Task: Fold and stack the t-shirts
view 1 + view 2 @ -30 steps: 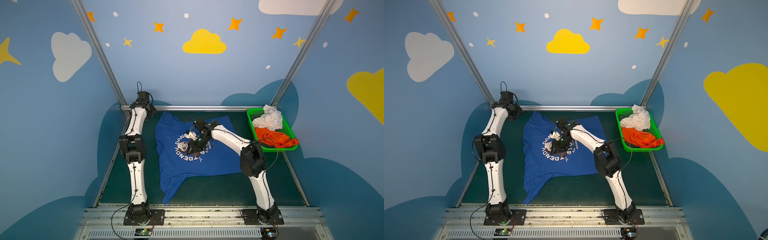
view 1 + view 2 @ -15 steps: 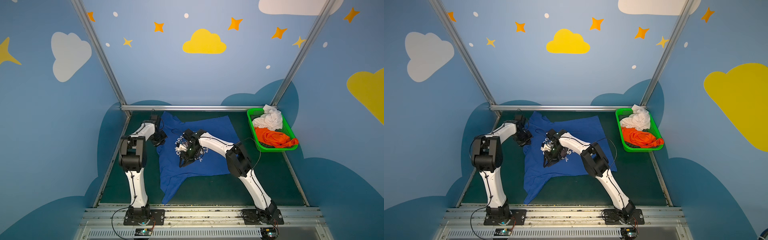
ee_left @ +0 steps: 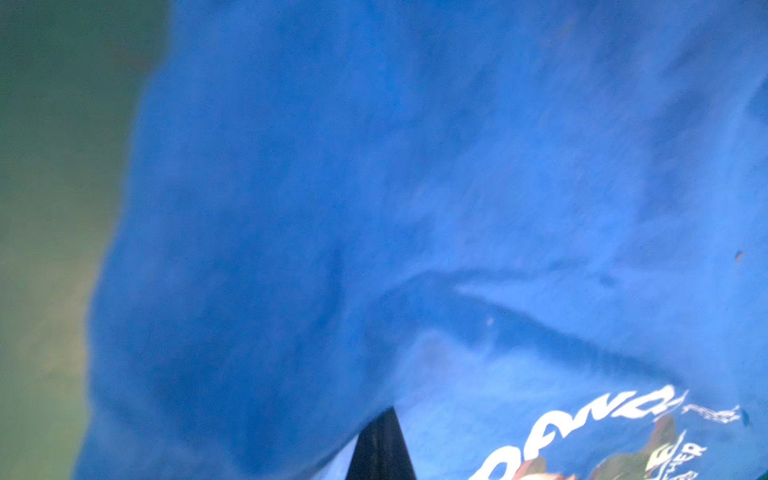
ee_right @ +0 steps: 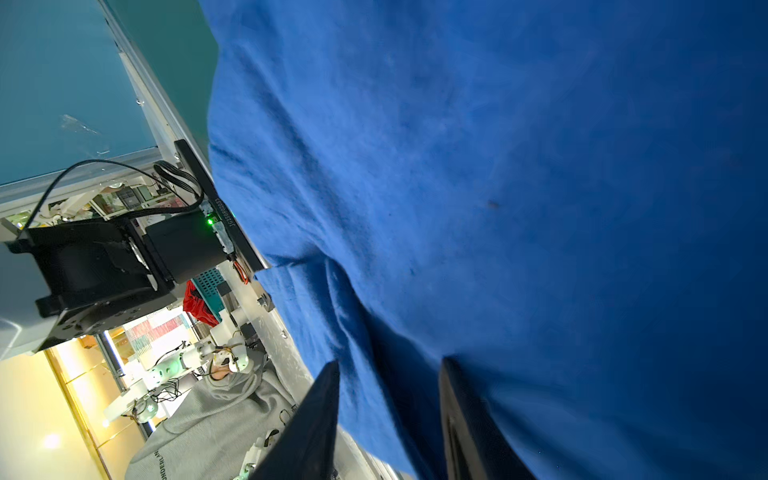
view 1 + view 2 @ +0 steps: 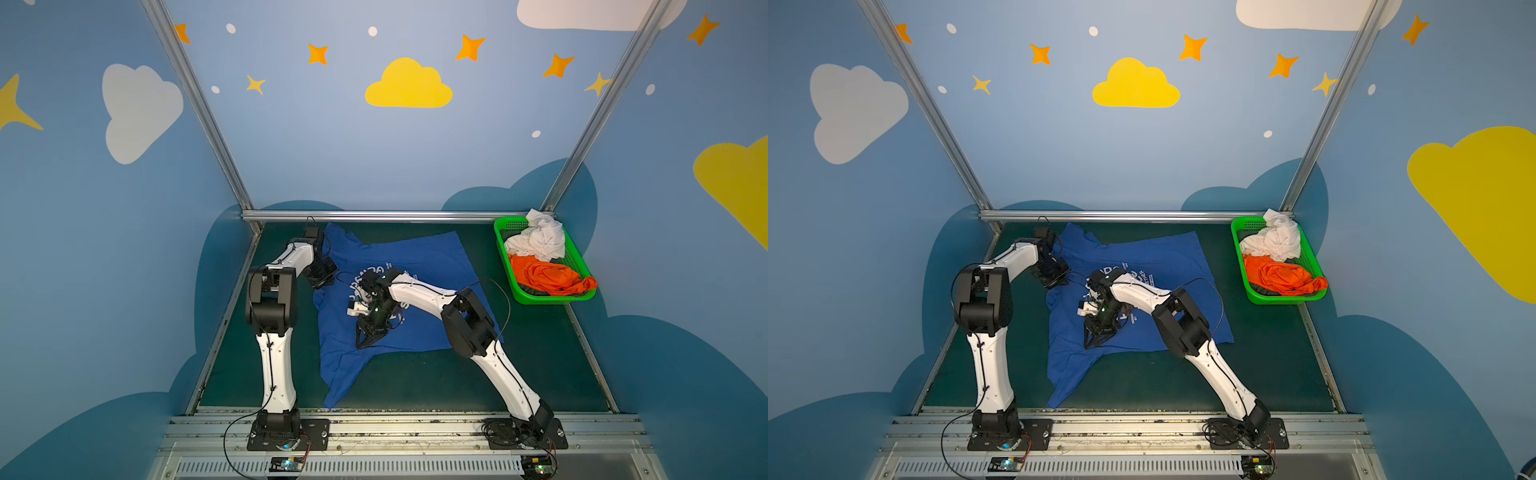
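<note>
Blue t-shirt (image 5: 424,266): lies unfolded and rumpled on the table (image 5: 415,382).
Orange t-shirt (image 5: 548,276), white t-shirt (image 5: 540,241): crumpled in the basket (image 5: 552,299).
Left pincer (image 5: 323,274): closed at the blue t-shirt's edge.
Right pincer (image 5: 368,338): open, low over its cloth.
Progress: I judge no fold made, no stack begun.

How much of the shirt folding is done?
None folded yet. The blue t-shirt lies spread on the table; the left gripper pinches its edge and the open right gripper is over its near edge by the sleeve. The white t-shirt and orange t-shirt wait crumpled in the green basket.
</note>
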Tool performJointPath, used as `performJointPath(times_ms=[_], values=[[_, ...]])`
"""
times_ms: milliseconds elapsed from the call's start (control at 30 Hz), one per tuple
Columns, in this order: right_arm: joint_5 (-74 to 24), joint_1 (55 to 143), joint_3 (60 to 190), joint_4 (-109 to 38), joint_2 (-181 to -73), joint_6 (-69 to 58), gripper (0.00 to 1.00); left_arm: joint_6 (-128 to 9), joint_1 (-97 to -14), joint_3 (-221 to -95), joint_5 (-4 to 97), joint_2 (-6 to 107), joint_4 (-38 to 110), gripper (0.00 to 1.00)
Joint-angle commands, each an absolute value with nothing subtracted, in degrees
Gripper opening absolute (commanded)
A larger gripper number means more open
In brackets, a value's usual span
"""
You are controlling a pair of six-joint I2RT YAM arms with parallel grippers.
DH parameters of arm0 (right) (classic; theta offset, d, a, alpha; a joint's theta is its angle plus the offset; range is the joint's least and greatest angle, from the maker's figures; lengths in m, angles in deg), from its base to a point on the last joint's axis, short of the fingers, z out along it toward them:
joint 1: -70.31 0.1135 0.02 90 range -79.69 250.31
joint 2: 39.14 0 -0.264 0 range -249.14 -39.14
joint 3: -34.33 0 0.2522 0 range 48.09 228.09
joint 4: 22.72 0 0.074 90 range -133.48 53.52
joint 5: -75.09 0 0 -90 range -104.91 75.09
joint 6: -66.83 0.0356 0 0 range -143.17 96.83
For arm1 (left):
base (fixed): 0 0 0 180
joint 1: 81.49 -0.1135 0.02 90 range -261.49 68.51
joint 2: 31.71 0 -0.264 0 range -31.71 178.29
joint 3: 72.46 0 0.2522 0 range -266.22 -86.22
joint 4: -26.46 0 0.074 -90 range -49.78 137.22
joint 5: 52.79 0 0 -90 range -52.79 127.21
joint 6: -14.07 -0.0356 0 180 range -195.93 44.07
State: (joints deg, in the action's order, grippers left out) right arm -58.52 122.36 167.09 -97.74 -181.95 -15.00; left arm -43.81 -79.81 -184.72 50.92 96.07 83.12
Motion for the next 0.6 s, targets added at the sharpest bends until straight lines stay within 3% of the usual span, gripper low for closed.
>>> performJointPath(times_ms=[0, 567], values=[[-59.9, 123.3, 165.4, -99.0, -180.1, -17.1, 0.43, -45.3, -79.7, -187.1, 46.8, 102.1, 86.8, 0.05], [-65.2, 126.9, 147.3, -90.0, -167.3, -17.0, 0.42, -48.0, -80.2, -226.4, 49.0, 124.4, 112.7, 0.05]])
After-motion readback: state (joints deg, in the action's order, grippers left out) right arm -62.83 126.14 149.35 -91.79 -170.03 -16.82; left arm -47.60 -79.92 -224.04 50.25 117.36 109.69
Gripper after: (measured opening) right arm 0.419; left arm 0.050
